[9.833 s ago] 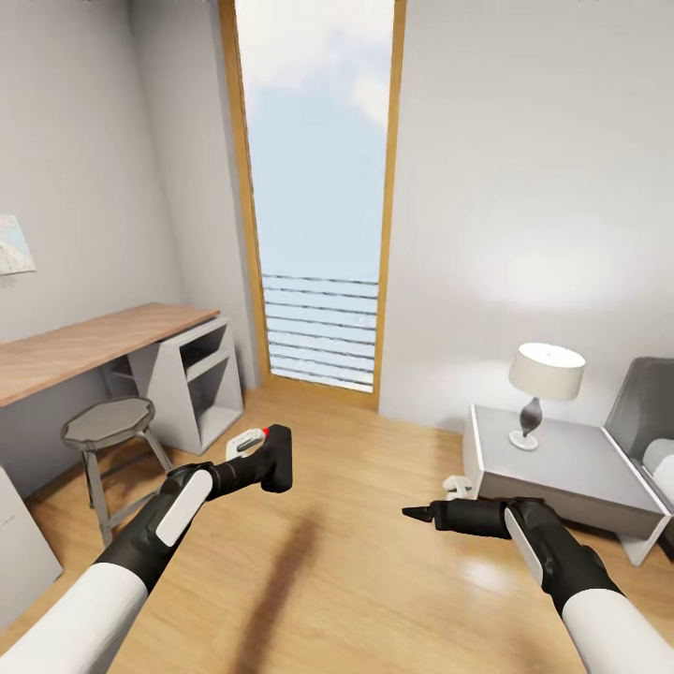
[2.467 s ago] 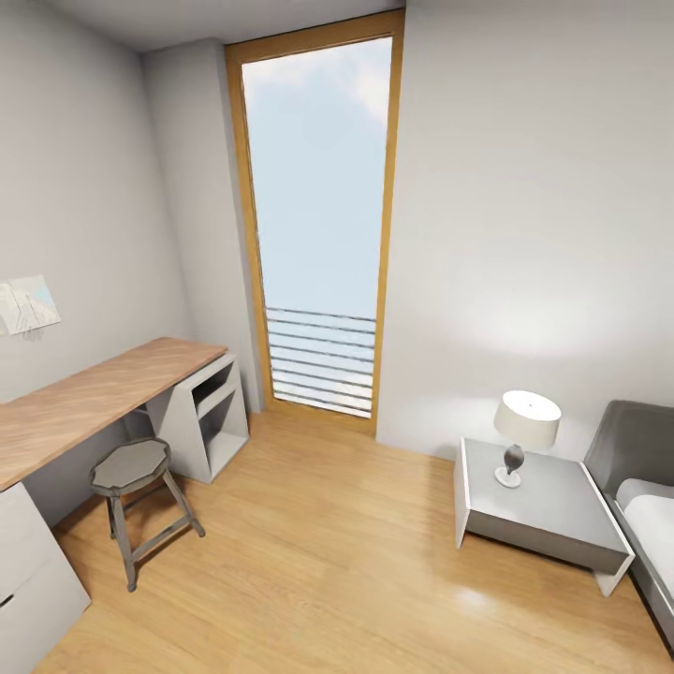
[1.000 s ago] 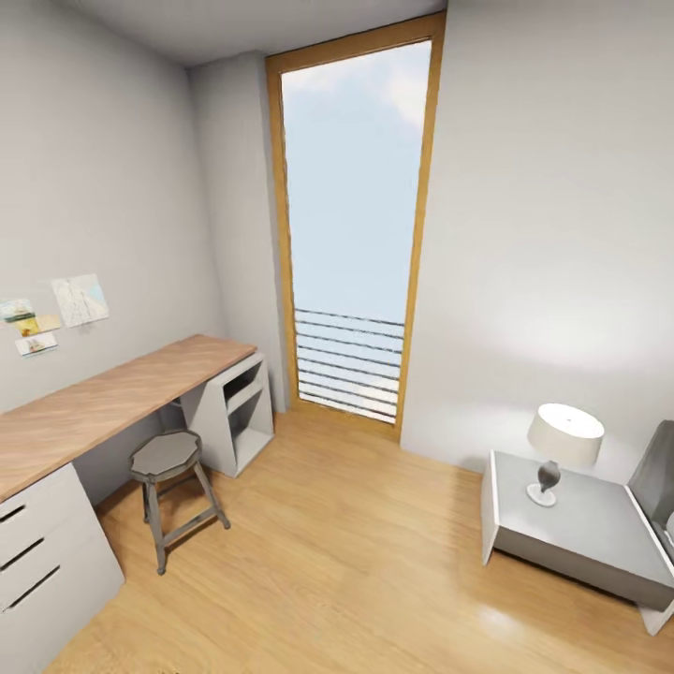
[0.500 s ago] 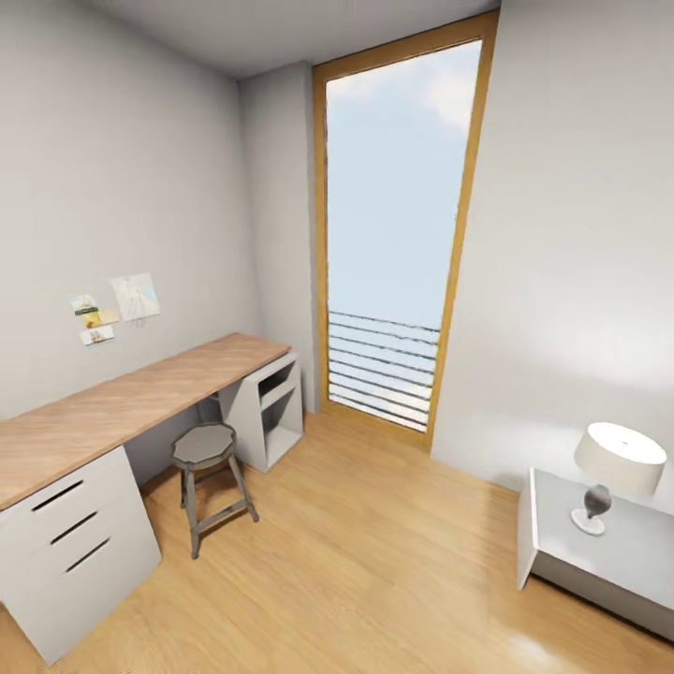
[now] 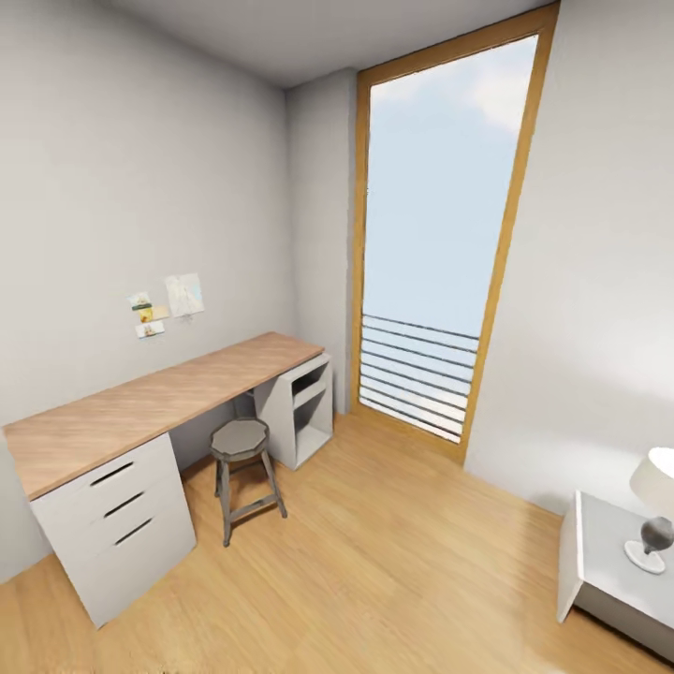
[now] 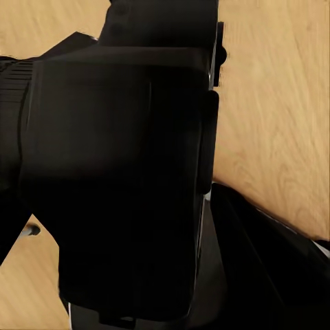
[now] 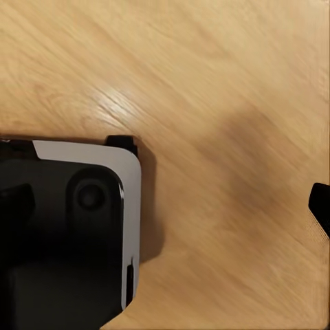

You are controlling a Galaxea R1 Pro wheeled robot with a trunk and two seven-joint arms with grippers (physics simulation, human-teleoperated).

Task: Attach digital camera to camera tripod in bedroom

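A large black boxy shape, likely the digital camera (image 6: pixel 117 185), is filling the centre and left of the left wrist view, too close and dark to tell its details, its facing or its long axis. Whether the left jaws are pinching it cannot be told. In the right wrist view, a black and white robot part (image 7: pixel 69 234) is sitting at the lower left over the light wood floor (image 7: pixel 220 103); the right jaws' state cannot be told. In the head view, the bedroom is showing a wood-topped worktop (image 5: pixel 159 398) at left, a grey stool (image 5: pixel 241 440) just beside it, a tall wood-framed window (image 5: pixel 435 243) at upper right, and a lamp (image 5: pixel 655 505) on a grey nightstand (image 5: pixel 599 562) at lower right.
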